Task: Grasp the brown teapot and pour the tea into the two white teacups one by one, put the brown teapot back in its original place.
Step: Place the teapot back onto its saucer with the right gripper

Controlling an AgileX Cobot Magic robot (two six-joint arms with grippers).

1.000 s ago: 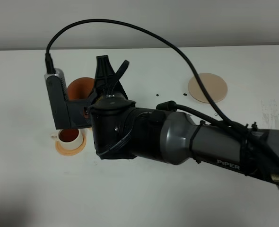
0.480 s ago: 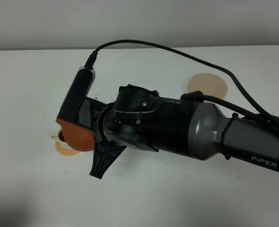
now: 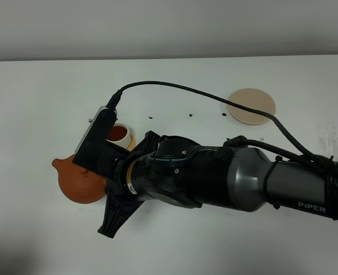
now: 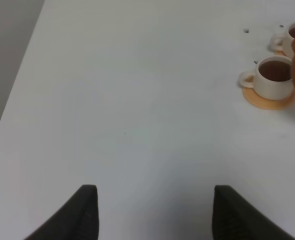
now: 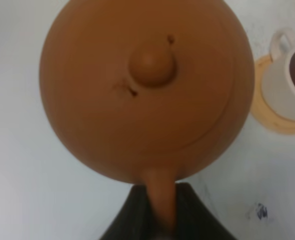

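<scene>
The brown teapot [image 3: 80,183] hangs at the left of the table, spout to the left. My right gripper [image 3: 102,189] is shut on its side handle. The right wrist view looks onto its knobbed lid [image 5: 152,65], with the gripper [image 5: 160,220] clamped on the handle. One white teacup [image 3: 120,134] holding tea shows behind the arm; the other is hidden there. The left wrist view shows both teacups [image 4: 273,79] [image 4: 293,39] with dark tea on orange saucers [image 4: 267,101]. The beige coaster, the original place [image 3: 251,106], lies bare at the back right. My left gripper [image 4: 152,215] is open over bare table.
The right arm [image 3: 243,180] and its cable [image 3: 175,87] stretch across the middle of the table from the right. A teacup on its saucer [image 5: 275,117] sits close beside the teapot in the right wrist view. Small dark specks [image 3: 190,115] mark the tabletop.
The right wrist has rolled over and carried the teapot from the far cup towards the front left. The far cup now shows; the near cup is covered.
</scene>
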